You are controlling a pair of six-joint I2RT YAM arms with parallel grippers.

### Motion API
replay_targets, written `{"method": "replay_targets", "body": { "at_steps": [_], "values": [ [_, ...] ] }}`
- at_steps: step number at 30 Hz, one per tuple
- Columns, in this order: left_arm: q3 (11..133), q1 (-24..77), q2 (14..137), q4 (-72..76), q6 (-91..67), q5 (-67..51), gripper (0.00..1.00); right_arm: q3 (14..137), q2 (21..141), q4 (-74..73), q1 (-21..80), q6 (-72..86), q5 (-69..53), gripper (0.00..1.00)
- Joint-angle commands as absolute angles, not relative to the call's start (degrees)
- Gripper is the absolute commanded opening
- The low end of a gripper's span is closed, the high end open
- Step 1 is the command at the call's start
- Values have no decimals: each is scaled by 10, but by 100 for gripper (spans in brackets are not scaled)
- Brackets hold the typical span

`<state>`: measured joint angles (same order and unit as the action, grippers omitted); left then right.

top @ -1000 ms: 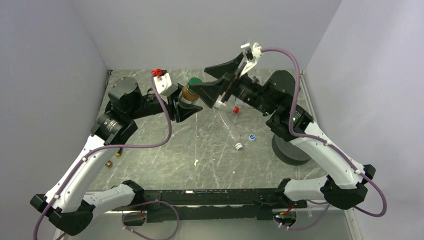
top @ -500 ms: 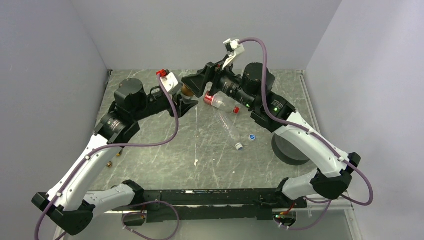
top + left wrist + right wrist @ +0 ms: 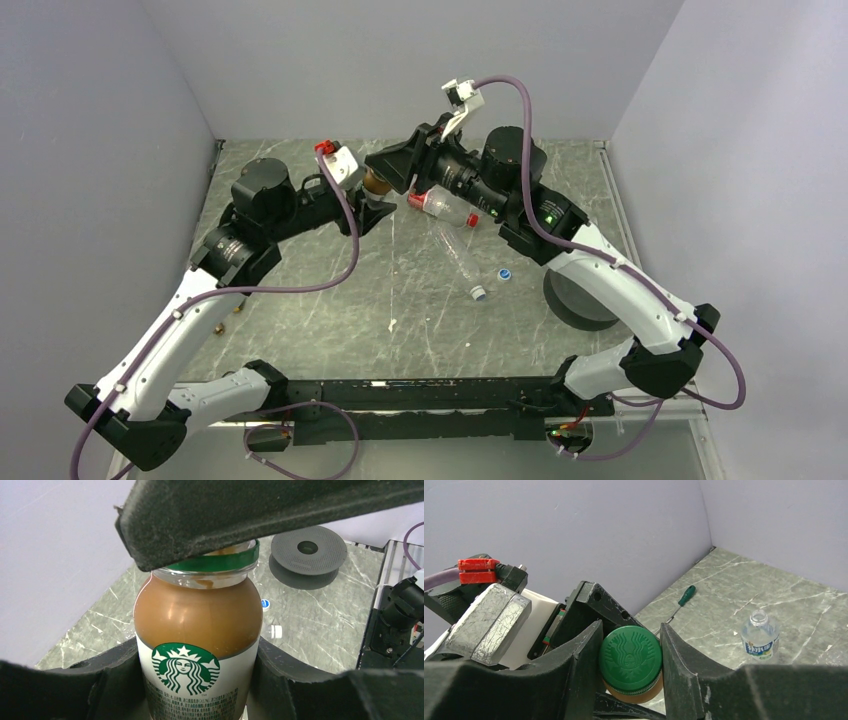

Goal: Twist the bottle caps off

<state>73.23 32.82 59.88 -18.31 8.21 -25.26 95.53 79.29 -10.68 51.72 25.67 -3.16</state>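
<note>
By the counter [image 3: 330, 320]'s far edge, right gripper [image 3: 630, 647] has just clamped the round dark green plastic cap [image 3: 630, 659] of the clear glass coffee bottle [image 3: 197, 615] clutched by left gripper [image 3: 197, 690]; unscrewing can begin.

even soft light, near edges perhaps blurred

The bottle [image 3: 197, 630] sits in the left pincer [image 3: 197, 685], its cap [image 3: 630, 654] in the right pincer [image 3: 630, 650]. Another bottle [image 3: 458, 255] lies rightward on the desk [image 3: 330, 320].
</note>
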Motion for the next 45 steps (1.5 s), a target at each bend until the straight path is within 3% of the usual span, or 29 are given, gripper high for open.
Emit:
{"method": "replay_targets", "body": {
  "at_steps": [1,11,15,19,24,30,38,45],
  "values": [
    [741,327,592,-154,67,-306,0,967,774,-81,514,238,-56,7],
    [745,327,595,-110,-67,-630,0,897,694,27,485,160,-347,6],
    [747,327,598,-97,-99,-678,0,893,690,52,462,189,-410,4],
    [753,327,595,-131,-59,-637,0,876,675,33,438,201,-322,3],
    [754,327,585,-167,-14,-598,0,866,676,-140,377,220,-69,4],
    [746,327,575,-203,28,-588,0,710,650,-265,361,275,183,1],
    [722,327,564,-222,49,-577,0,474,612,-294,349,403,261,1],
    [722,327,560,-229,57,-571,0,390,669,-278,348,466,262,0]
  ]
}}
